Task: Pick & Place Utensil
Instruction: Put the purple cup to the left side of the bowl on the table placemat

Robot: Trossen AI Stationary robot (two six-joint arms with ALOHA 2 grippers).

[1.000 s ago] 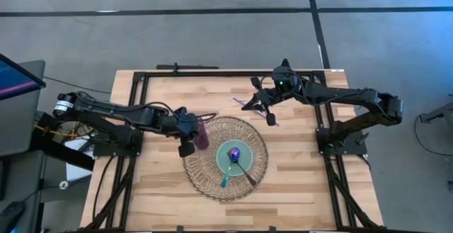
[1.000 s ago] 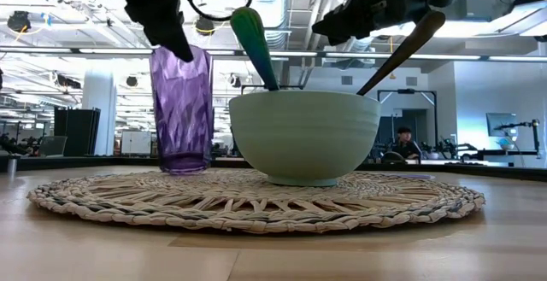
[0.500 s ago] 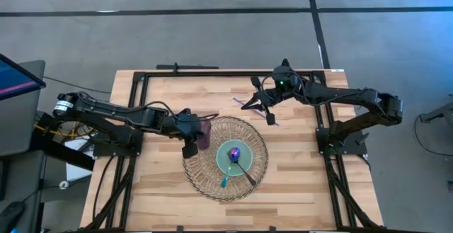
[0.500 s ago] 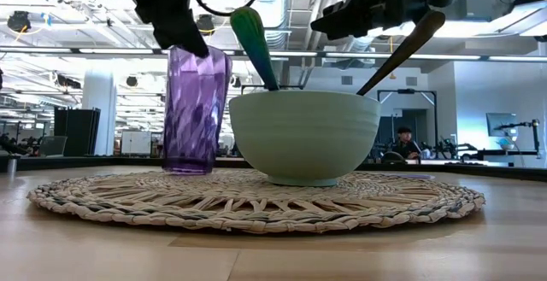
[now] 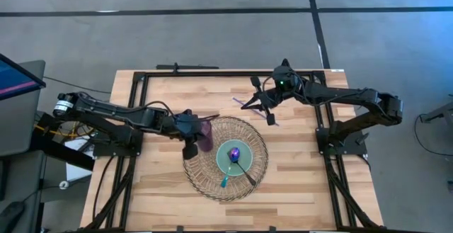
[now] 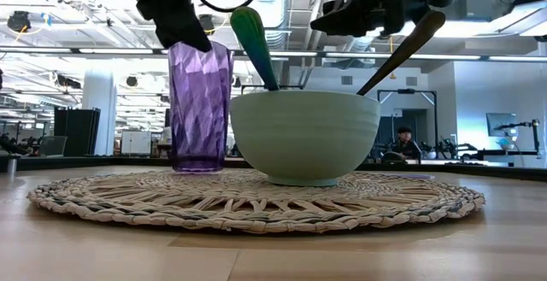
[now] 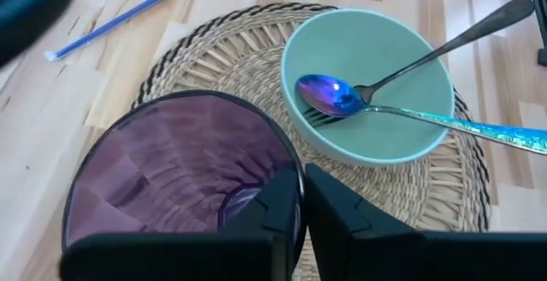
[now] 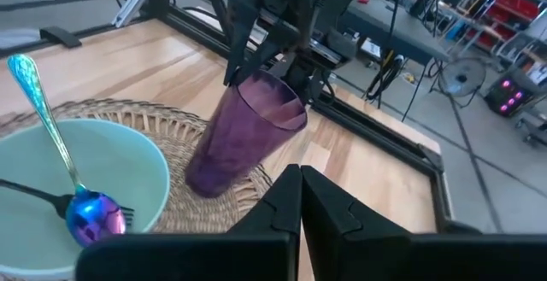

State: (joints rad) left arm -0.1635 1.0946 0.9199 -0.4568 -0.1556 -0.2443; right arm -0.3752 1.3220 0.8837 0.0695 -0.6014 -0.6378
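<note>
A purple faceted cup stands upright on the woven mat, just left of a mint-green bowl. My left gripper is shut on the cup's rim. In the bowl lie an iridescent spoon and a dark fork, with their handles leaning over the rim. My right gripper hangs shut and empty over the far part of the table, beyond the mat. My left gripper pinches the cup's rim on the side toward the bowl, with one finger inside the cup and the other outside. The fingers slant down from the table's left. The cup is upright, its base on the mat.
A thin blue straw lies on the wood beyond the mat, near my right gripper. Black frame rails border the table's far and side edges. Bare wood shows right of the mat.
My left gripper has shifted the purple cup a little toward the bowl. The cup leaned over midway and now stands upright on the mat again. My right gripper has kept its place.
</note>
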